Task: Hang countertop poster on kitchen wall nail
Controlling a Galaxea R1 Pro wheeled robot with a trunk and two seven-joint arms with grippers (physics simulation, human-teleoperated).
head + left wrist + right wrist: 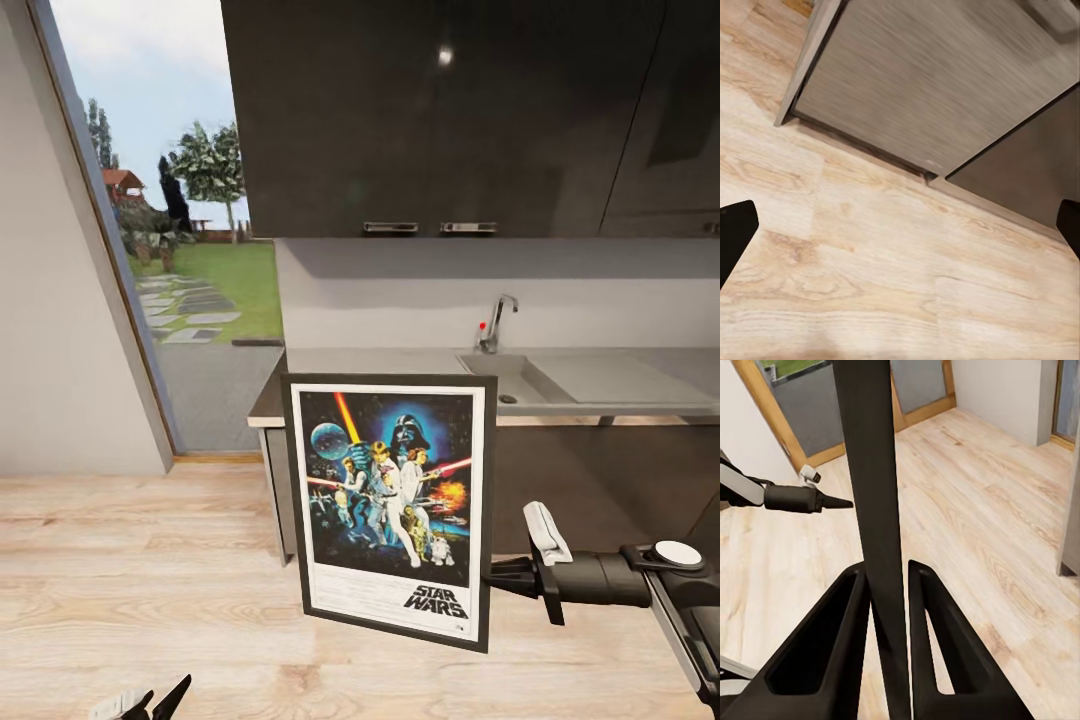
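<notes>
The poster point(390, 500), a framed Star Wars print, hangs upright in the air in front of the kitchen countertop point(400, 362), its lower edge above the wood floor. My right gripper point(497, 580) is shut on the poster's lower right frame edge. In the right wrist view the frame is a dark strip point(874, 472) pinched between the two black fingers point(832, 637). My left gripper point(150, 703) is low at the near left, open and empty. In the left wrist view its fingertips point(733, 232) stand wide apart over the floor.
The worktop has an inset sink point(510, 380) and chrome tap point(497, 320), with dark lower cabinet fronts point(930, 75) and dark upper cabinets point(450, 110). A tall window point(180, 200) and a slanted white wall point(50, 300) stand at the left. Wood floor point(130, 560) stretches in front.
</notes>
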